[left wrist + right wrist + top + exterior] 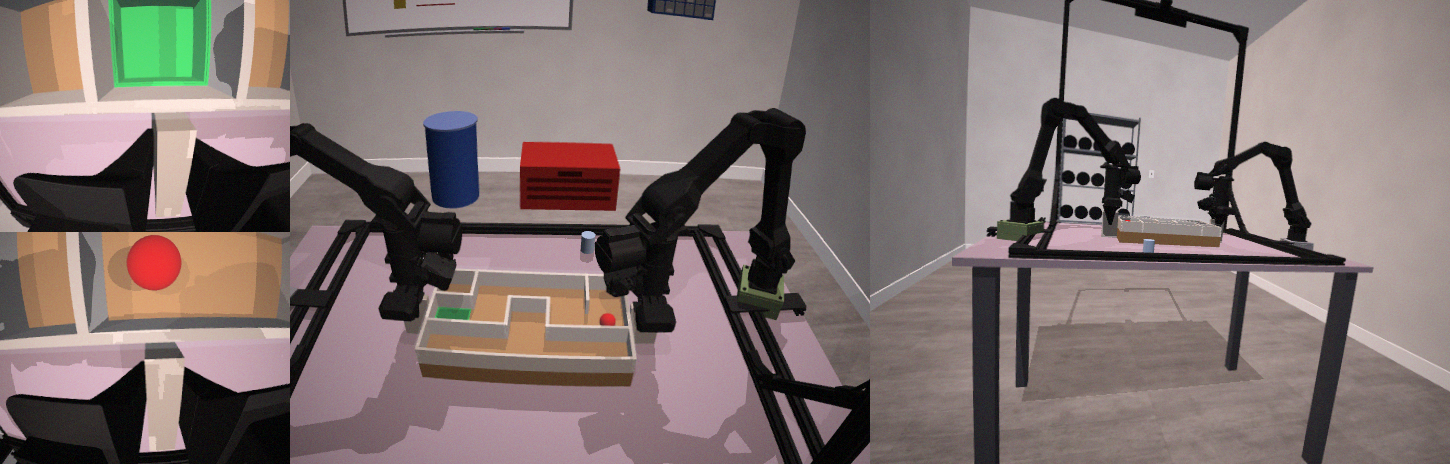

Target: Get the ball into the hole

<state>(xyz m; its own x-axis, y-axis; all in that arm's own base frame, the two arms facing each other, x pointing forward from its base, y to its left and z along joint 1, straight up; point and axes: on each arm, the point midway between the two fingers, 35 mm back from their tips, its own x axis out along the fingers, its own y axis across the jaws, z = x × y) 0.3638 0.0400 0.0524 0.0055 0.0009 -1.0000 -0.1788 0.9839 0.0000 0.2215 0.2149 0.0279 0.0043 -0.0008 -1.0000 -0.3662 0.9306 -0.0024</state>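
The walled maze board lies level on the table. The red ball rests inside it, in the corridor at the right arm's end. The green-bottomed hole is at the left arm's end. My left gripper is shut on the left handle, outside the end wall. My right gripper is shut on the right handle, just beyond the ball's end wall. No black hole shows clearly.
A small light-blue cylinder stands behind the board. Black frame rails border the table. Inner walls divide the board, with a short divider near the ball. Both wrists hang close to the end walls.
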